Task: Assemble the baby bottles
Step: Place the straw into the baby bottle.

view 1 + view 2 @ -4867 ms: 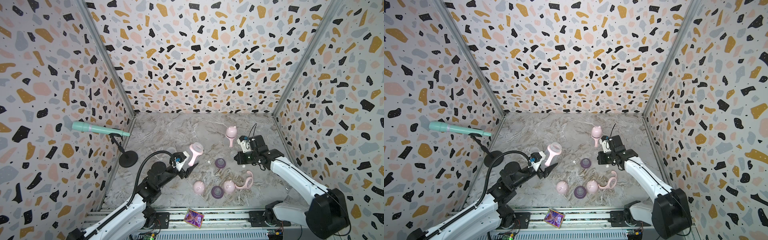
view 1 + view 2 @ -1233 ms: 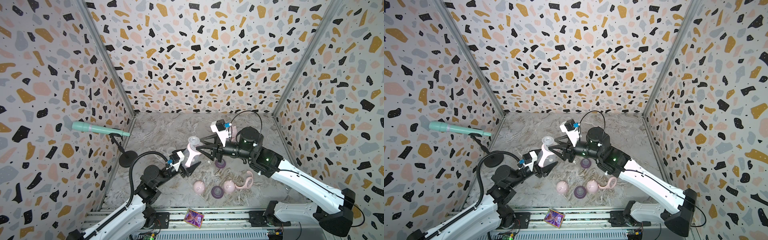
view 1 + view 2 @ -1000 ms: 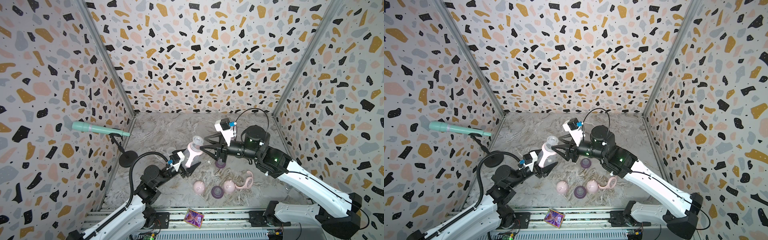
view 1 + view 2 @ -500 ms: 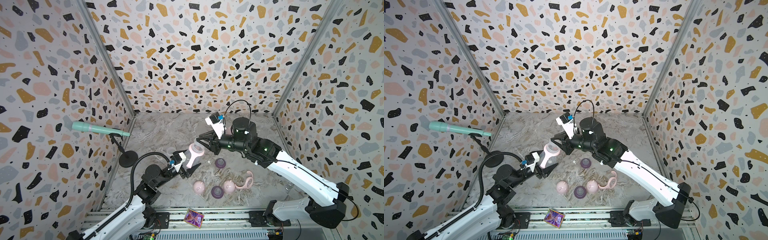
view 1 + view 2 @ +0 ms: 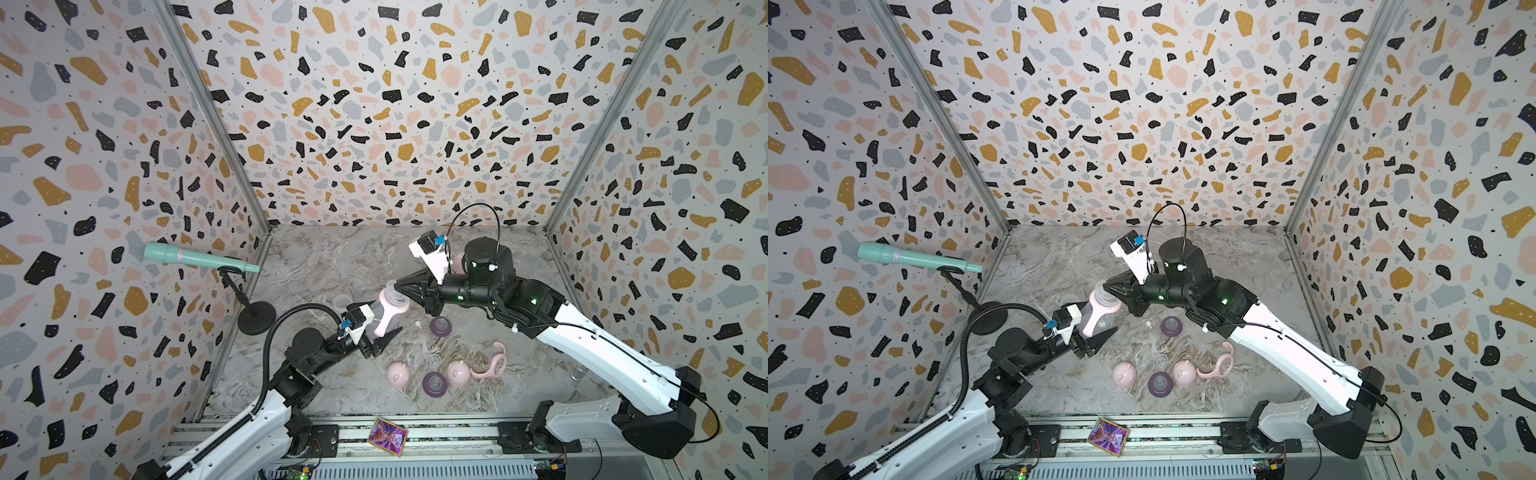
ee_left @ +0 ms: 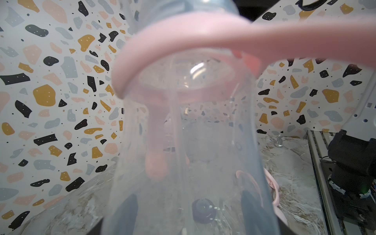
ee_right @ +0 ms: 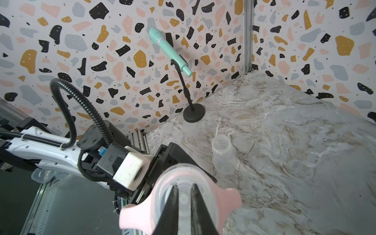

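A clear baby bottle [image 5: 388, 309] [image 5: 1100, 309] with a pink two-handled collar [image 6: 183, 40] is held tilted above the table, and my left gripper [image 5: 380, 332] [image 6: 188, 215] holds its body. My right gripper [image 5: 397, 286] [image 7: 184, 186] is nearly shut, its tips slightly apart right at the bottle's open mouth, nothing visible between them. A second clear bottle [image 7: 222, 156] stands bare on the table behind. Loose on the table lie two purple teat rings [image 5: 440, 326] [image 5: 434, 382], two pink dome caps [image 5: 397, 374] [image 5: 458, 372] and a pink collar [image 5: 492, 361].
A teal microphone [image 5: 199, 259] on a black stand [image 5: 256, 318] is at the left wall. A small picture card [image 5: 387, 434] lies on the front rail. Speckled walls close the table on three sides.
My right gripper has opened and nearly shut again and its tips have come to the bottle's mouth. The left arm holds the bottle in nearly the same place.
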You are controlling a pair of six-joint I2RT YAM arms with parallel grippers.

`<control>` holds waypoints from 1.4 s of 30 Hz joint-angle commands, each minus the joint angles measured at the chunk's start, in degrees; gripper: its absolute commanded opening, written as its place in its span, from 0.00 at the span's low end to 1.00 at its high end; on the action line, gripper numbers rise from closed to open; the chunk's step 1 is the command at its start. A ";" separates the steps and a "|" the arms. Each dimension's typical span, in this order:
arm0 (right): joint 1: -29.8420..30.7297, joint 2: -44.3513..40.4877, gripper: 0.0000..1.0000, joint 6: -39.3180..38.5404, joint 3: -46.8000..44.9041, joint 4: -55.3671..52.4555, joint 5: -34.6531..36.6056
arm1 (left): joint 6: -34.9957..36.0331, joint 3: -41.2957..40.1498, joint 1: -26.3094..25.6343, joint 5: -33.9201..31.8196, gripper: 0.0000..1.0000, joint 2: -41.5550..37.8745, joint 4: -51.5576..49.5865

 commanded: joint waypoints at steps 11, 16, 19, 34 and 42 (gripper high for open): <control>0.44 -0.04 0.13 0.21 -0.59 -10.33 1.50 | 0.50 0.77 -0.32 -0.58 0.30 -1.92 4.58; -3.04 -0.84 0.12 2.80 -3.19 -7.74 0.05 | 0.41 1.03 -0.31 0.19 0.30 -2.95 4.11; -3.14 -0.93 0.12 2.82 -3.61 -6.75 -1.71 | 0.53 1.03 -0.33 0.46 0.30 -3.35 3.84; 1.27 0.83 0.11 0.83 -2.98 -7.03 -3.89 | 0.83 1.78 -0.31 0.14 0.29 -2.19 3.57; -2.80 -3.20 0.47 1.83 -1.33 -7.02 1.16 | -0.11 0.21 -0.31 -1.90 0.29 -3.45 2.88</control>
